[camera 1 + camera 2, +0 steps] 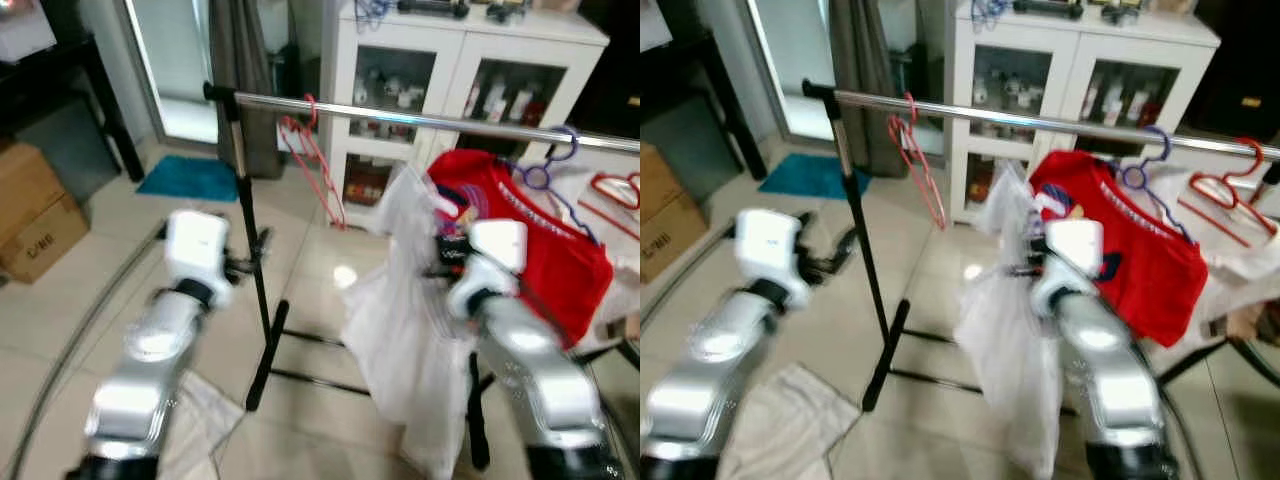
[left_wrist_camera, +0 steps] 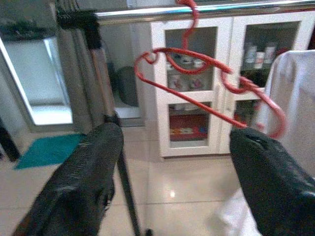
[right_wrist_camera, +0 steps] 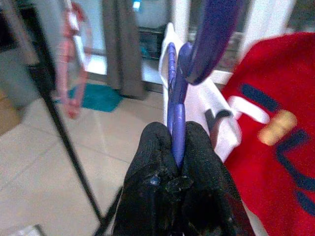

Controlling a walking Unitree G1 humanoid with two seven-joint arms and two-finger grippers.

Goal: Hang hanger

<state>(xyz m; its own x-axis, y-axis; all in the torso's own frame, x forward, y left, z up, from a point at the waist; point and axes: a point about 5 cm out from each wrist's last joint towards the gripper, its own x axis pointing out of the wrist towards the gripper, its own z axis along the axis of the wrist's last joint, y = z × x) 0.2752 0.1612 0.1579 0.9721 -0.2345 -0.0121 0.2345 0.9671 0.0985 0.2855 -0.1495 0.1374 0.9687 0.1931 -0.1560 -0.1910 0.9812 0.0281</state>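
A chrome clothes rail [image 1: 420, 118] runs across in front of me. An empty red hanger [image 1: 315, 160] hangs near its left end, and a red shirt [image 1: 545, 230] hangs further right on a purple hanger. My right gripper [image 3: 176, 147] is shut on the neck of another purple hanger [image 3: 174, 98], which carries a white garment [image 1: 410, 320]. It holds this below the rail, just left of the red shirt. My left gripper [image 2: 174, 135] is open and empty beside the rack's black upright [image 1: 250, 230], with its fingers facing the red hanger [image 2: 206, 83].
Behind the rail stands a white glass-door cabinet [image 1: 450, 70]. The rack's black foot [image 1: 300, 360] lies on the tiled floor between my arms. At the far left are a cardboard box [image 1: 35, 215] and a teal mat [image 1: 190, 178]. A cloth [image 1: 790, 425] lies under my left arm.
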